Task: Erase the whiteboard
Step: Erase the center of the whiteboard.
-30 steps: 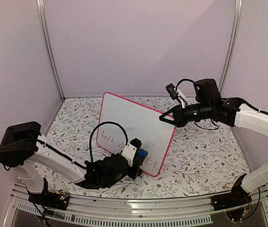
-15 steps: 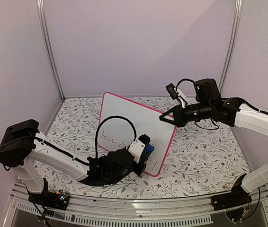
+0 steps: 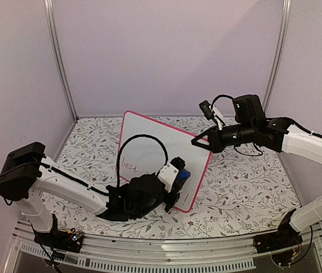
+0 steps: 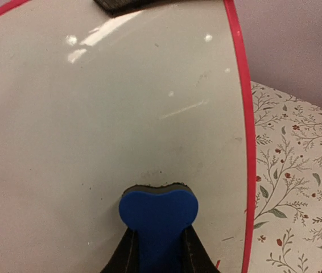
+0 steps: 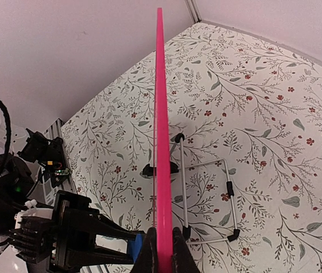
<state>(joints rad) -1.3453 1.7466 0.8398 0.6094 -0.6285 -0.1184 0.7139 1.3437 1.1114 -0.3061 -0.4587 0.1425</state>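
Observation:
The whiteboard (image 3: 158, 145), white with a pink-red frame, stands upright on the floral table. Red writing "best" shows at its lower left and a red stroke near its lower right corner. My left gripper (image 3: 179, 175) is shut on the blue eraser (image 3: 182, 176) and presses it against the board's lower right part. In the left wrist view the eraser (image 4: 158, 219) touches the white surface (image 4: 121, 114). My right gripper (image 3: 198, 141) is shut on the board's top right edge; its wrist view shows the pink frame (image 5: 161, 142) edge-on between the fingers.
A wire stand (image 5: 206, 199) with black feet props the board from behind. The table has a floral cloth (image 3: 246, 176). Pale walls and metal posts enclose the back and sides. A metal rail (image 3: 166, 250) runs along the near edge.
My left gripper has slid the eraser to the right and a little up across the board's lower part. The red writing after "best" is mostly hidden behind the gripper. The right arm has not moved.

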